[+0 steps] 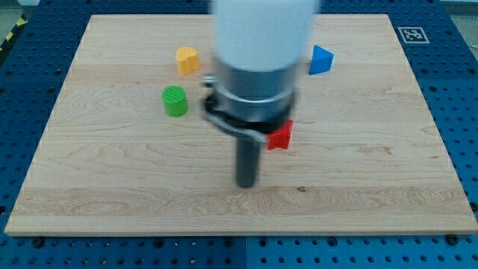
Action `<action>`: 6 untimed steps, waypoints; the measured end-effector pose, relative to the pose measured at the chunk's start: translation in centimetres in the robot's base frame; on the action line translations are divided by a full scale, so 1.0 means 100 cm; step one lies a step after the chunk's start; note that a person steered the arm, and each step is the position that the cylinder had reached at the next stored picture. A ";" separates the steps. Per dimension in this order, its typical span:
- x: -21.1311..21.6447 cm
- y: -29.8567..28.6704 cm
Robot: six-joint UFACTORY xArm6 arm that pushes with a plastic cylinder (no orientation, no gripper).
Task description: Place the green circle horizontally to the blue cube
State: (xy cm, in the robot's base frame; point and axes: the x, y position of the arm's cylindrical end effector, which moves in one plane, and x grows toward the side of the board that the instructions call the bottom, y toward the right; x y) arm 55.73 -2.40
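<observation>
The green circle, a short cylinder, stands on the wooden board at the view's upper left of centre. The blue block lies near the view's top right of centre, well to the right of the green circle and a little higher. My tip rests on the board below the middle, to the lower right of the green circle and apart from it. The arm's body hides the board between the green circle and the blue block.
A yellow block lies just above the green circle. A red block sits right of the rod, partly hidden by the arm. A marker tag is at the board's top right corner. Blue perforated table surrounds the board.
</observation>
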 end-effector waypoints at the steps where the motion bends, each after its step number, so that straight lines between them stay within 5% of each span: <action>1: -0.015 -0.088; 2: -0.059 -0.152; 4: -0.213 -0.161; 6: -0.194 -0.118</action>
